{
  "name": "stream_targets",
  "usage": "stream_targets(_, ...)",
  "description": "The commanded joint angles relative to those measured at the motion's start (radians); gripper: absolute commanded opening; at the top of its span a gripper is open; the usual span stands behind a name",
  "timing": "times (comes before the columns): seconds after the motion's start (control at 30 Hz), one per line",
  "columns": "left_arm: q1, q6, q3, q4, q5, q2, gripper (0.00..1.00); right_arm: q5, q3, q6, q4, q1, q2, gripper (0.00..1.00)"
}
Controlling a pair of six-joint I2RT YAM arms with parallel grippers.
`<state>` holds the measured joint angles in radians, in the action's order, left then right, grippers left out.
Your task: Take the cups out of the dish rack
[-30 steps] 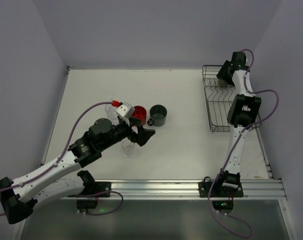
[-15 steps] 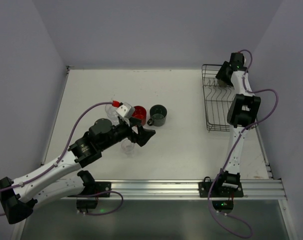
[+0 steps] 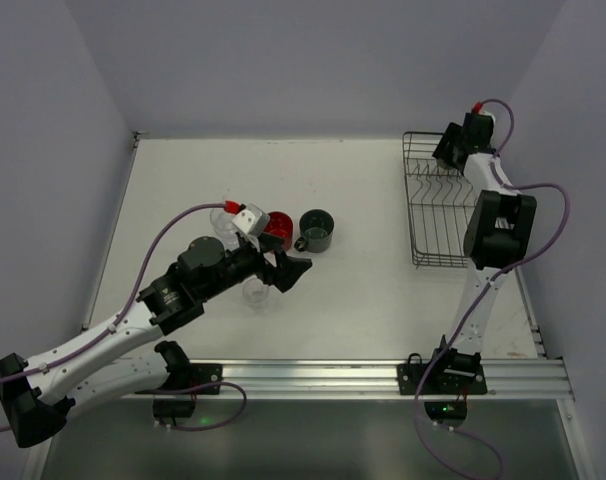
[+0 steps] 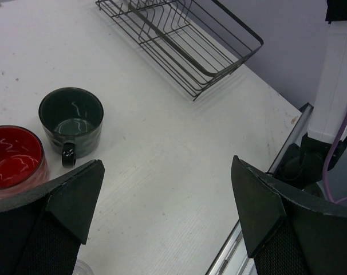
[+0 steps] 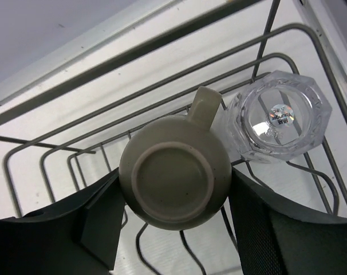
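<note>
Your dish rack (image 3: 435, 215) stands at the table's (image 4: 162, 160) far right. Left gripper (image 4: 168, 200) hangs wide apart. Right gripper (image 5: 174, 186) clamps the olive mug (image 5: 172, 172) inside the rack: upside down, matte base skyward, handle toward the faceted tumbler (image 5: 279, 117).

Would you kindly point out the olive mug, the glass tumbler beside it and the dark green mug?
olive mug (image 5: 172, 182): right wrist view, middle of its upturned base.
glass tumbler (image 5: 282, 117): right wrist view, middle of its upturned base.
dark green mug (image 4: 71, 121): left wrist view, inside its bowl.
</note>
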<state>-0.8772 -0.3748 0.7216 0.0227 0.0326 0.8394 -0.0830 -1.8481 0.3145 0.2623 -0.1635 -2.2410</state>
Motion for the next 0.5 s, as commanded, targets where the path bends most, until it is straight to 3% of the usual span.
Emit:
stream_targets(0.0, 0.003, -0.004, -0.011, -0.067, 0.01, 0.012, 0.99, 0.012, 0.042, -0.074, -0.204, 0.015, 0.144, 0.46)
stream_targets(0.23, 0.003, -0.007, -0.002, -0.101, 0.013, 0.053, 0.98, 0.046, 0.099, -0.089, -0.256, 0.016, 0.216, 0.47)
stream_targets(0.47, 0.003, 0.002, 0.073, -0.159, 0.042, 0.116, 0.97, 0.161, 0.297, 0.052, -0.302, 0.027, 0.453, 0.47)
